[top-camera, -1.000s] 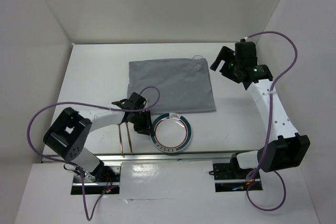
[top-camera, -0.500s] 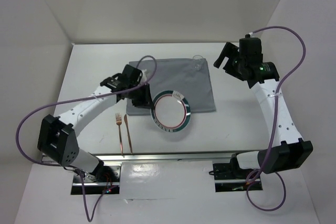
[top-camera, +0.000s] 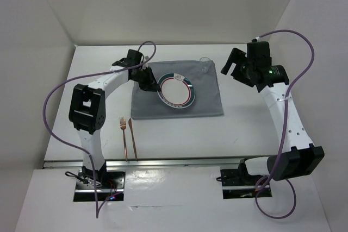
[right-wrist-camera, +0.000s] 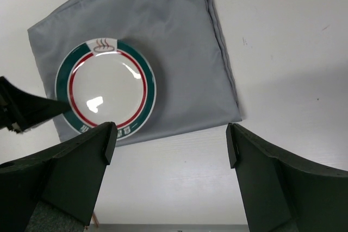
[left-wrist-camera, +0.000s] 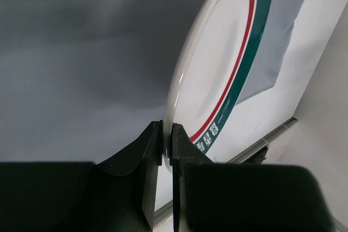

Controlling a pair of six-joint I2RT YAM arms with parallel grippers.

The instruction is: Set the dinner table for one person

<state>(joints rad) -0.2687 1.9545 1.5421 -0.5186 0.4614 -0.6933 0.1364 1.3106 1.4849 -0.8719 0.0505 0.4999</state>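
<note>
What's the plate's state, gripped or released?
Gripped: the left gripper pinches the plate by its rim, over the grey cloth. Whether it touches the cloth, cannot tell.

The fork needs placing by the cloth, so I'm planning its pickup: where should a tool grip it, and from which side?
Take the fork at mid-handle, straight down from above, closing across its narrow width. It lies flat on the dinner table, tines pointing away from the rail. The knife lies close alongside on its right, so open only slightly.

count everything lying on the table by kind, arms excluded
plate: 1
glass: 1
fork: 1
knife: 1
cloth: 1
total: 5
</note>
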